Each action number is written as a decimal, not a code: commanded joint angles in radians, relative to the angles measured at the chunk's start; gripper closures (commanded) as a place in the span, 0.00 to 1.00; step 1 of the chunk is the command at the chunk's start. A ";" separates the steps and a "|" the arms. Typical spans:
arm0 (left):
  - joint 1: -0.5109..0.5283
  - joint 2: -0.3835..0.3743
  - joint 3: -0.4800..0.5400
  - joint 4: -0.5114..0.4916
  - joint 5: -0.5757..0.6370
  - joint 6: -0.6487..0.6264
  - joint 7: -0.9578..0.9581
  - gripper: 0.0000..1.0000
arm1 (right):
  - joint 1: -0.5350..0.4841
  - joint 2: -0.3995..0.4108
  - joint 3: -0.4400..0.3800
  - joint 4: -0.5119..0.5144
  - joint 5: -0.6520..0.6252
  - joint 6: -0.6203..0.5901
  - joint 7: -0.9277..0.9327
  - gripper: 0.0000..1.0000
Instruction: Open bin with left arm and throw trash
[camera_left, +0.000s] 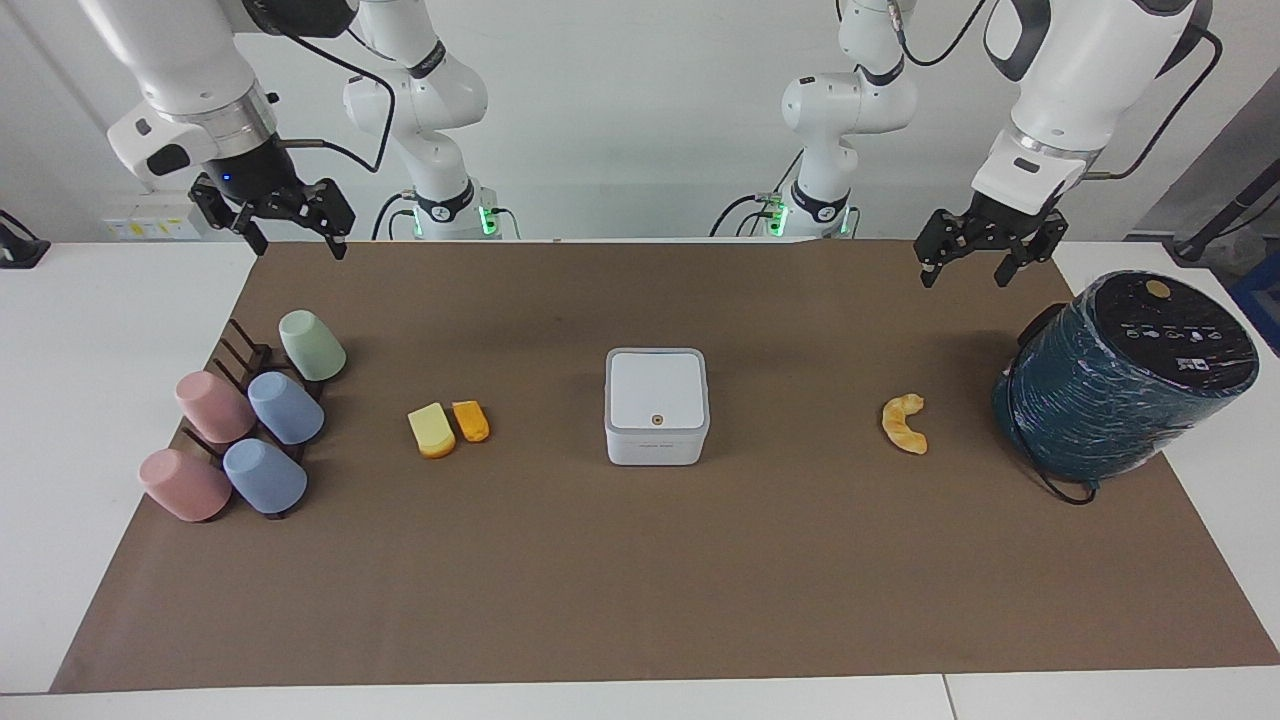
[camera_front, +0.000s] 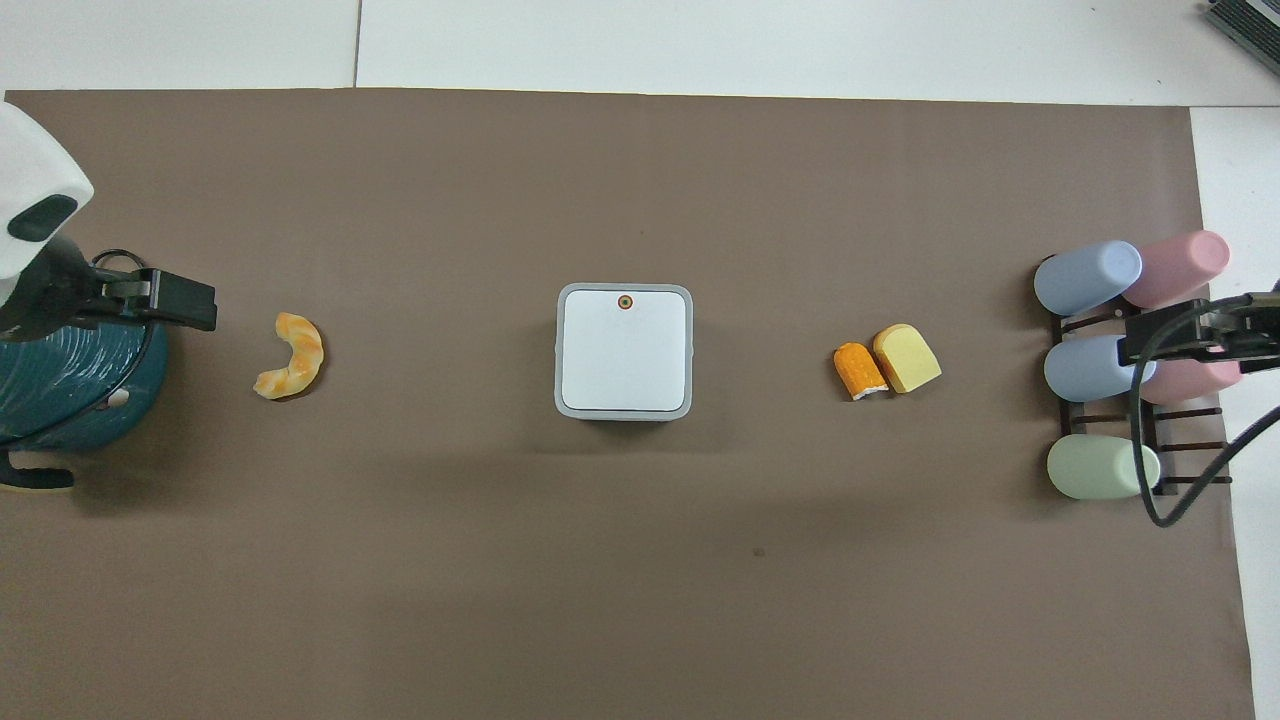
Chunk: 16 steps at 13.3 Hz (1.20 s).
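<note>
The white square bin (camera_left: 656, 405) stands at the middle of the brown mat, lid shut, with its orange button (camera_left: 656, 420) on the side away from the robots; it also shows in the overhead view (camera_front: 624, 350). A pale yellow wedge (camera_left: 431, 430) and an orange chunk (camera_left: 471, 420) lie side by side toward the right arm's end. A curved yellow-orange pastry (camera_left: 905, 423) lies toward the left arm's end. My left gripper (camera_left: 965, 270) hangs open and empty in the air beside the teal cylinder. My right gripper (camera_left: 298, 245) hangs open and empty over the cup rack.
A big dark teal cylinder (camera_left: 1125, 375) with a black top and a cable stands at the left arm's end. Several pastel cups lie on a dark rack (camera_left: 250, 350) at the right arm's end. The brown mat (camera_left: 640, 580) covers most of the white table.
</note>
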 joint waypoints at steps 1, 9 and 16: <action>0.003 -0.023 -0.004 -0.026 0.017 -0.005 0.011 0.00 | -0.004 -0.017 0.004 -0.014 -0.010 -0.001 -0.019 0.00; 0.006 -0.022 -0.004 -0.025 0.017 -0.005 0.003 0.00 | -0.004 -0.017 0.004 -0.016 -0.010 0.000 -0.019 0.00; -0.015 -0.020 -0.013 -0.025 0.017 0.001 -0.003 0.00 | -0.004 -0.019 0.006 -0.025 -0.010 0.016 -0.019 0.00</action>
